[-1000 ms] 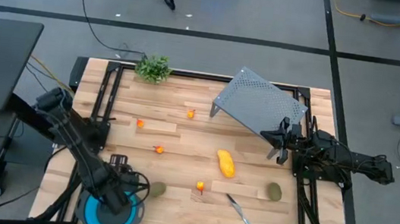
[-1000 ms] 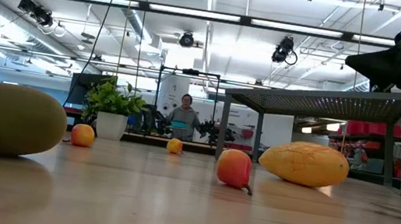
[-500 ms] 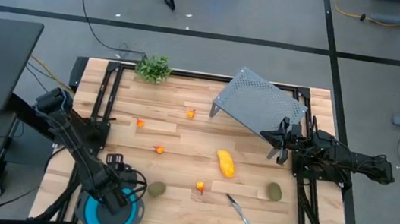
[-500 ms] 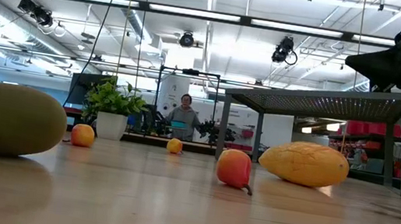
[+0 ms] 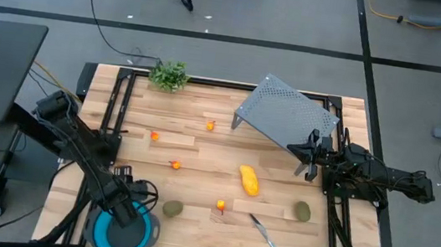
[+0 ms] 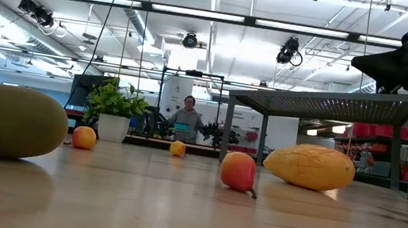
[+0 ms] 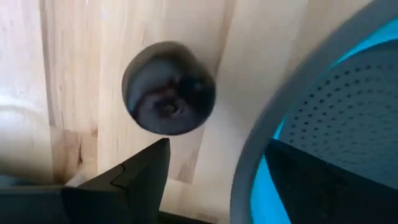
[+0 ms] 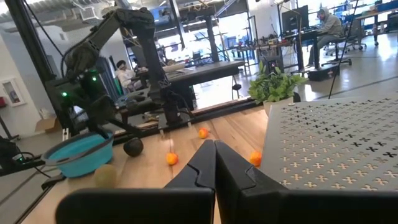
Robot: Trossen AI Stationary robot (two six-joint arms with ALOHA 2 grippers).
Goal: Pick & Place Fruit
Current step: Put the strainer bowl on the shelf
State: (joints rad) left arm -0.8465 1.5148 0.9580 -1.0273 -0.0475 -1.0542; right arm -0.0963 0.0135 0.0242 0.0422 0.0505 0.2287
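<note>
— The left claw (image 5: 133, 201), how does it stand?

— Wide. In its wrist view the left claw (image 7: 217, 149) has its two dark fingers (image 7: 127, 180) well apart and nothing gripped. The grey rim of the blue bowl (image 7: 249, 168) runs between them, and the purple ball (image 7: 169, 88) lies on bare wood just past one fingertip, beside the rim, not in the bowl.

— Can you find that ball from above?

— Not surely. The arm covers that spot by the blue bowl (image 5: 126, 237), which sits at the surface's corner on the left edge, far from the sprig (image 5: 168, 75). The right wrist view shows the purple ball (image 8: 132, 147) just beside the bowl (image 8: 81, 155).

— And the right claw (image 5: 310, 157)?

— Pressed shut on nothing; the right claw (image 8: 214, 152) has its fingers together. It hangs near the right edge, at a corner of the grey perforated rack (image 5: 285, 114).

— The other fruit?

— The yellow fruit (image 5: 249, 180) lies mid-surface. One olive oval (image 5: 173, 209) is close to the bowl, the other oval (image 5: 302, 210) towards the right edge. Four orange-red pieces (image 5: 175, 165) are scattered between the rack and the bowl. The knife (image 5: 272, 241) lies apart from them, towards the edge opposite the sprig.

— Anything cut off?

— In the low view an olive oval (image 6: 5, 120) runs off the picture's side, and only part of the right arm shows above the rack. A person (image 6: 186, 115) far behind is too small to make out.
</note>
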